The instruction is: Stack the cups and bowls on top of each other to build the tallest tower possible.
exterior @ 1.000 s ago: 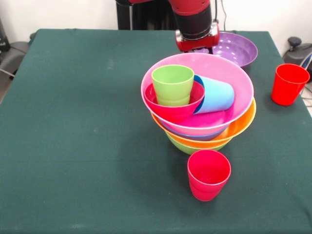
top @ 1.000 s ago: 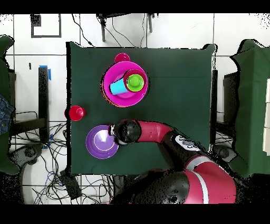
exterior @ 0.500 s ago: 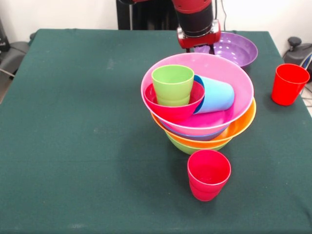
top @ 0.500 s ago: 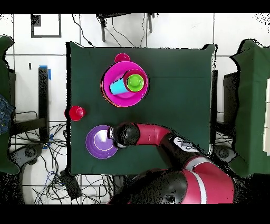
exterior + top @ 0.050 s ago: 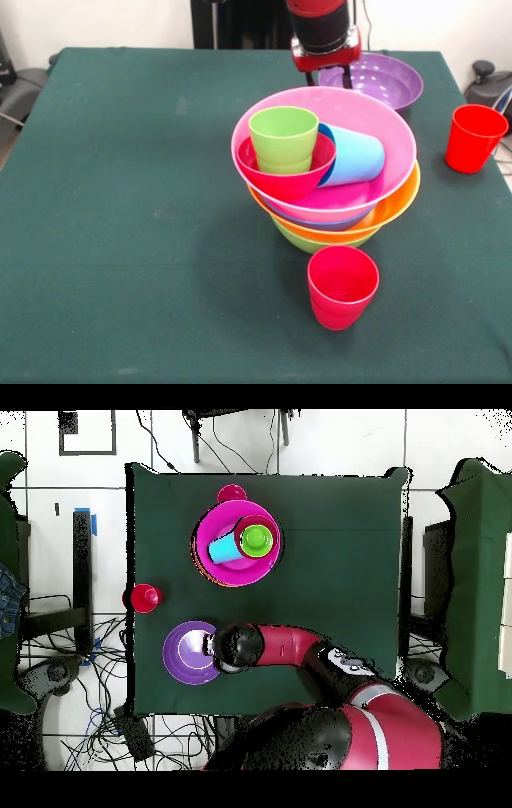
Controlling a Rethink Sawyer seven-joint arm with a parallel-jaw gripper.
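The tower [image 5: 376,192] [image 5: 215,564] is a pile of nested bowls: lime green [image 5: 308,242] at the bottom, then orange [image 5: 400,204], blue, and wide pink on top. Inside the pink bowl a small red bowl [image 5: 292,180] holds an upright lime green cup [image 5: 282,138] [image 5: 257,538]. A sky blue cup [image 5: 356,156] [image 5: 224,549] lies on its side next to it. One red cup [image 5: 342,286] [image 5: 232,492] stands by the tower, another [image 5: 474,138] [image 5: 144,597] stands apart. My gripper [image 5: 329,78] [image 5: 213,646] is open at the rim of the purple bowl [image 5: 388,80] [image 5: 188,654].
The green table [image 5: 120,200] stretches wide to the tower's left in the front view. In the overhead view, cables lie on the floor [image 5: 110,704] around the table near the robot's base.
My gripper has shifted a little and still sits at the purple bowl's rim. The bowls and cups have not moved.
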